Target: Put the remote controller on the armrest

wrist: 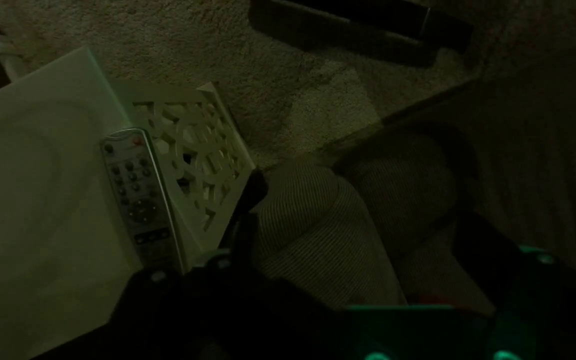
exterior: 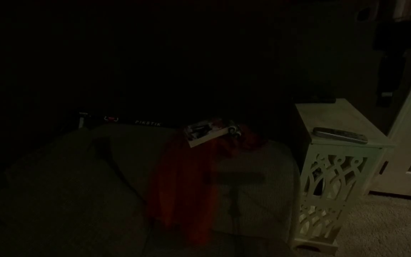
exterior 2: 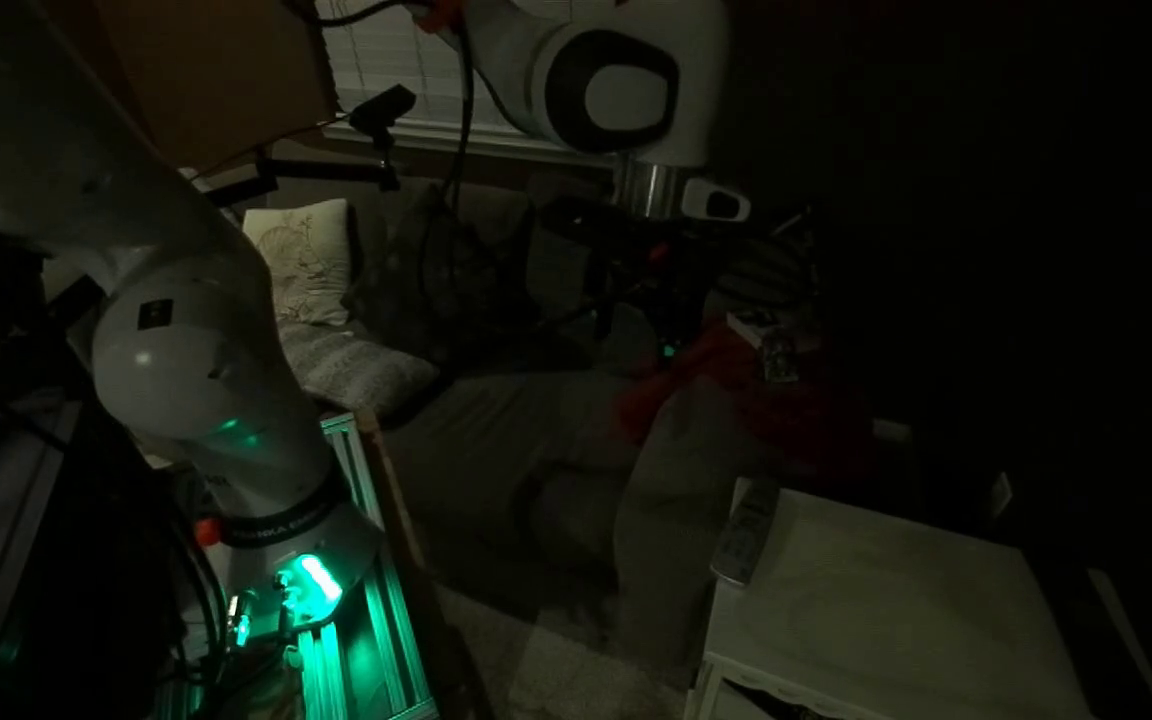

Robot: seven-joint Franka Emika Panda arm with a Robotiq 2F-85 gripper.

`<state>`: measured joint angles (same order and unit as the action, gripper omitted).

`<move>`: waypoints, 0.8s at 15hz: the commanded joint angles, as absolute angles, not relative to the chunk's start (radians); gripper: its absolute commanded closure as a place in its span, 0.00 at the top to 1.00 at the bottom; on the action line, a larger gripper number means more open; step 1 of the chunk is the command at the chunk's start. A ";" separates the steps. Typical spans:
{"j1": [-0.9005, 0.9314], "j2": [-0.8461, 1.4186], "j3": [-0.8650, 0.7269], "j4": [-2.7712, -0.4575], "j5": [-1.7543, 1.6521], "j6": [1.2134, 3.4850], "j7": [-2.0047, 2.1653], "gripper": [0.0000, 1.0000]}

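Gripper [wrist: 359, 225] jaws wide apart, armrest [wrist: 328, 240] showing between them in wrist view. Remote [exterior: 340, 135] lies on white box [exterior: 339, 116], along edge above cutout side. Left of box, red cloth [exterior: 184, 182] covers part of armrest; book [exterior: 205, 132] and small unclear item [exterior: 234, 130] on cloth's far end.

Remote controller [wrist: 140, 200] lies buttons up on the pale desk [wrist: 23, 200], along the edge above its lattice side panel [wrist: 200, 130], red button [wrist: 137, 141] at the far end, near end hidden behind the dark hand [wrist: 360, 215]. Fingers [wrist: 488, 255] spread well apart; ribbed armrest [wrist: 328, 240] seen between them. Carpet [wrist: 268, 110] beyond, dim; long dark object [wrist: 393, 20] by the view's top edge, too dark to name.
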<state>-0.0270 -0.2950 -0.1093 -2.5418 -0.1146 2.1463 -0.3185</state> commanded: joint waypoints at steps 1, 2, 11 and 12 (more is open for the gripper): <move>-0.032 -0.294 -0.111 -2.555 -0.114 2.202 -0.328 1.00; -0.064 -0.278 -0.107 -2.566 -0.173 2.294 -0.259 1.00; -0.183 0.052 -0.150 -2.491 -0.347 2.526 -0.132 1.00; -0.183 0.105 -0.158 -2.458 -0.316 2.499 -0.135 1.00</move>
